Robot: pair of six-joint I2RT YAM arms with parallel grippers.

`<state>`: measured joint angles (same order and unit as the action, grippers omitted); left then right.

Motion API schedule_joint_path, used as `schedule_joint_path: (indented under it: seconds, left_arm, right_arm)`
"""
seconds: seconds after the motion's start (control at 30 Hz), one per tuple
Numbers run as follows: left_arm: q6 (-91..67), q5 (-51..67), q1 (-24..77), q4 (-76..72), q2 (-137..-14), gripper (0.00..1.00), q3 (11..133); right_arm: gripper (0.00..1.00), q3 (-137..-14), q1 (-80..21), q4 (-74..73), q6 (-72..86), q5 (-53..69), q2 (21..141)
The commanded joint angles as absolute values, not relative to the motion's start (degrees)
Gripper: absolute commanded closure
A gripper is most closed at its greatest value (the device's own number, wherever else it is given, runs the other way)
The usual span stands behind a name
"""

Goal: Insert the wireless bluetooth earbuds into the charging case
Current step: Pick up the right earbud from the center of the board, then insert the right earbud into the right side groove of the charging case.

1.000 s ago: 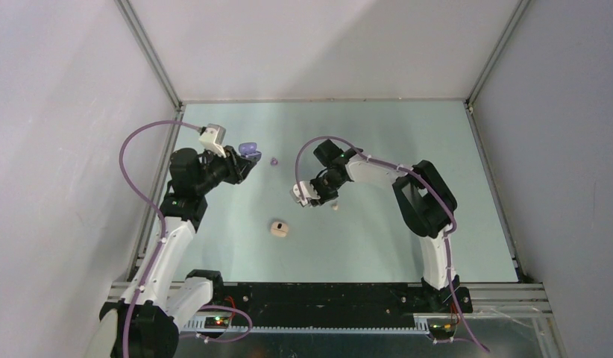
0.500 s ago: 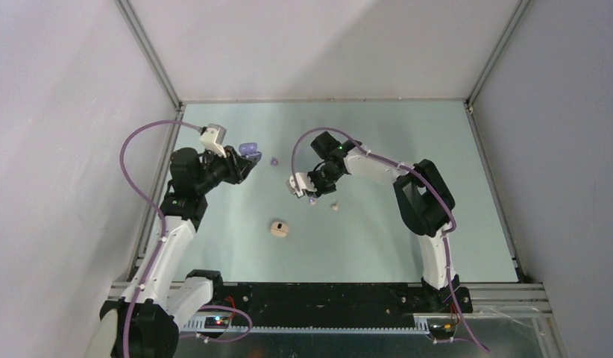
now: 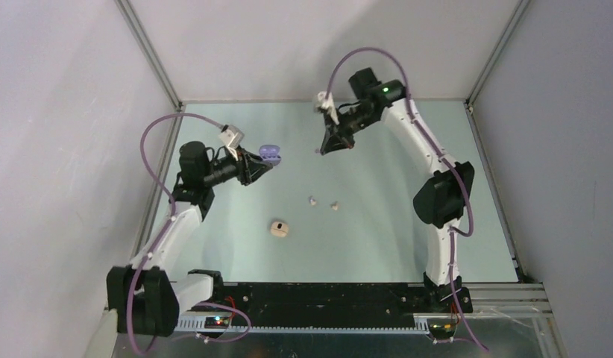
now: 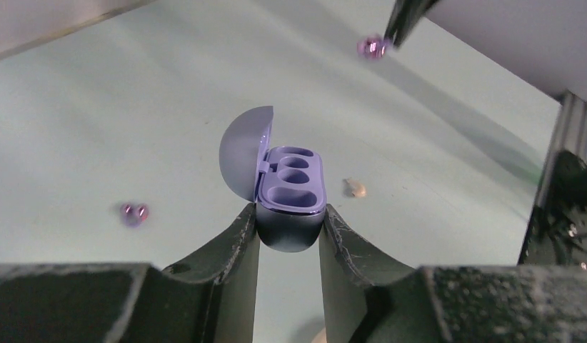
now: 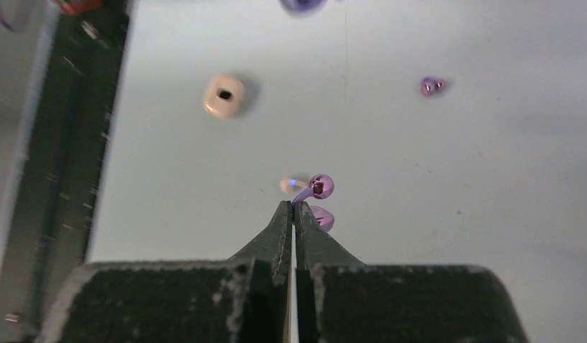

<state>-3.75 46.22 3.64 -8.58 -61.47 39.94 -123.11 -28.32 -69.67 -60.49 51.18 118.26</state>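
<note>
Right gripper is squeezed down to basically zero gap, with the held bud, a purple one, caught right at the tips and poking out to one side. In the top view it hangs in the air at about 12 o'clock over the table.

Left gripper is clamped on the lower shell of the purple case and holds it off the table around 10 o'clock. The lid is flipped open and both wells look empty.

The loose purple bud lies further back and left, and two cream buds lie near each other around the middle. The cream case sits at roughly 8 o'clock from them. I can't tell whether its lid is open.

My take on handling: these buds are tiny, nearly weightless, hard and glossy, and rounded all over. That makes them slippery, so a tip pinch can let one twist or squirt out. I'd rather grab across the fattest part of the body, and the current hold looks a bit marginal to me.

The wells are shaped, so the bud probably has to go in at the right angle, not just get dropped. The case itself is stiff and smooth, and gripping it low on the shell leaves the wells clear.
</note>
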Motion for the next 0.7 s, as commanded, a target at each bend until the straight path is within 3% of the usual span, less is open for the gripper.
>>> schedule_joint_path:
  seconds: [0.0, 0.23, 0.33, 0.57, 0.67]
  left_arm:
    - [9.60, 63.13, 5.41, -10.83, -67.07, 1.00, 46.70]
    - [42.13, 70.13, 9.69, 26.67, -75.37, 1.00, 60.56]
    - [50.32, 70.69, 10.73, 33.51, -77.32, 1.00, 64.20]
    - [53.51, 72.55, 13.19, 37.57, -81.14, 1.00, 67.77]
    - [61.24, 73.67, 14.88, 49.73, -83.37, 1.00, 72.87]
  right_arm:
    - [1.00, -129.76, -25.67, -84.61, -52.36, 67.26, 118.05]
    - [1.00, -128.55, -27.93, -85.16, -54.20, 70.35, 114.41]
    - [1.00, -129.88, -28.93, -86.53, -55.94, 70.42, 115.25]
    - [1.00, -131.53, -31.73, -87.78, -59.13, 69.72, 115.40]
    - [1.00, -131.47, -32.82, -87.18, -59.39, 68.47, 115.02]
